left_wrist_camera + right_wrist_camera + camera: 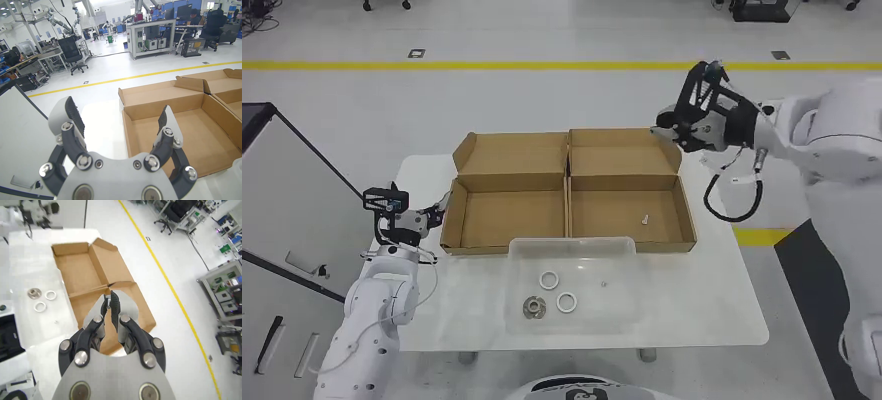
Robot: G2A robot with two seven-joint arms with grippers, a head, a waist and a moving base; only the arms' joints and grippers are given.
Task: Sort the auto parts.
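Note:
A clear plastic tray at the table's front holds two white rings, a metal flanged nut and a tiny screw. Behind it stand two open cardboard boxes, left and right. A small screw lies in the right box. My right gripper is shut on a threaded screw, raised above the right box's back lid flap. My left gripper stands open and empty just left of the left box.
In the right wrist view the rings and nut lie well to the side of the boxes. A white panel leans off the table's left side. Bare tabletop lies right of the tray.

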